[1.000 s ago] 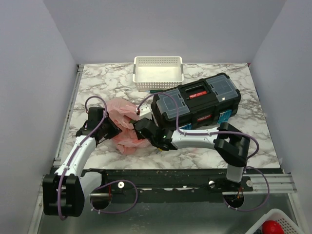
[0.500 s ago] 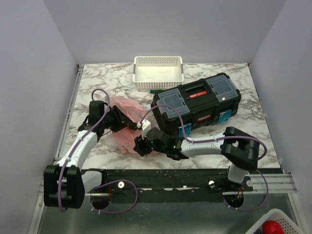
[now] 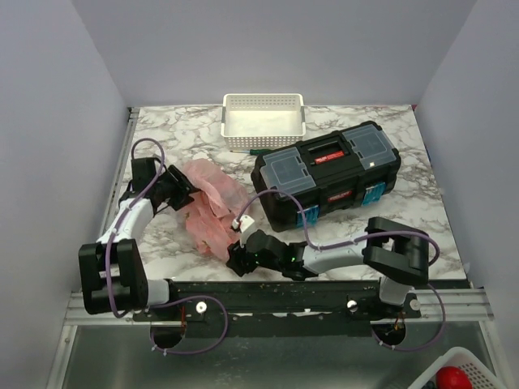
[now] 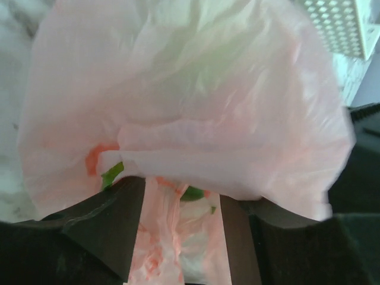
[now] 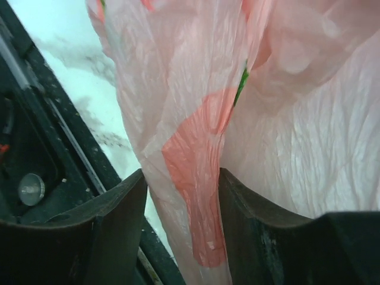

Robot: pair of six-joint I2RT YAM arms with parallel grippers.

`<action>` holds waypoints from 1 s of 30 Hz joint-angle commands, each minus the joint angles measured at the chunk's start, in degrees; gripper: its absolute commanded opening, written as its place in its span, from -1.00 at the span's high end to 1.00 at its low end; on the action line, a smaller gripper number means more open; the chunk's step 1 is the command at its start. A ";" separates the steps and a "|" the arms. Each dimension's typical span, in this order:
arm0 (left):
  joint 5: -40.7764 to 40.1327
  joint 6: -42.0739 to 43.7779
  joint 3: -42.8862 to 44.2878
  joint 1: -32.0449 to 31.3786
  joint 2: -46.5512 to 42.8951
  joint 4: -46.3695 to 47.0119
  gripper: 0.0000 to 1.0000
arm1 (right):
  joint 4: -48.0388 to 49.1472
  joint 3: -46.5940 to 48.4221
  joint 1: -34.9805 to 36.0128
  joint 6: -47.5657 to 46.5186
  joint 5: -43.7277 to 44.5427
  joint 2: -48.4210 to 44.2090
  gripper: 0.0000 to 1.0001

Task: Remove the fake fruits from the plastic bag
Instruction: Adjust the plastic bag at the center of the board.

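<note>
No readable text for you here. Toolbox (image 3: 327,168), 2 o'clock from table centre, has a red label (image 3: 328,158) on its lid, too small to read. Plastic bag (image 3: 212,209), 9 o'clock, shows only red and green blotches in both wrist views, no legible characters.

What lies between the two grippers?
The pink plastic bag, spanning from the left gripper to the right gripper; the top view shows it.
</note>
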 commanded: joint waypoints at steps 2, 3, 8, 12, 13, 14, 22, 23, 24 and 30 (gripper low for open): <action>1.39 4.09 -3.46 -0.13 -9.80 -4.63 -0.13 | -2.33 2.06 0.37 2.13 1.11 -8.34 -0.24; 1.73 4.96 -3.54 -0.08 -11.89 -5.87 -0.14 | -2.84 2.52 0.33 2.07 1.34 -9.60 -0.31; 2.59 9.07 -4.67 -0.35 -21.32 -11.21 -0.22 | -4.97 5.37 -0.01 1.39 5.34 -12.76 -0.55; 4.33 9.40 -5.76 -1.56 -27.18 -14.35 -0.25 | -5.37 6.58 -1.07 2.39 7.47 -13.44 -0.57; 4.87 9.36 -6.04 -2.51 -28.54 -14.41 -0.25 | -5.31 6.88 -1.31 2.49 7.65 -13.44 -0.56; 5.45 9.56 -6.27 -3.89 -30.10 -14.51 -0.25 | -5.20 7.05 -1.52 2.59 7.57 -13.39 -0.56; -0.67 11.29 -7.76 -19.74 -43.38 -12.05 -0.58 | -1.83 4.17 -1.91 4.15 2.74 -13.95 -0.53; -3.25 11.52 -7.64 -21.93 -44.13 -12.26 -0.73 | -1.71 3.61 -1.93 4.76 2.37 -13.76 -0.52; -6.76 11.59 -7.38 -23.67 -44.43 -12.95 -0.88 | -1.63 3.01 -1.98 5.14 2.31 -13.55 -0.52; -25.33 12.43 -2.43 -31.61 -39.92 -19.40 -0.92 | -0.92 -1.13 -1.90 6.86 4.03 -13.88 -0.51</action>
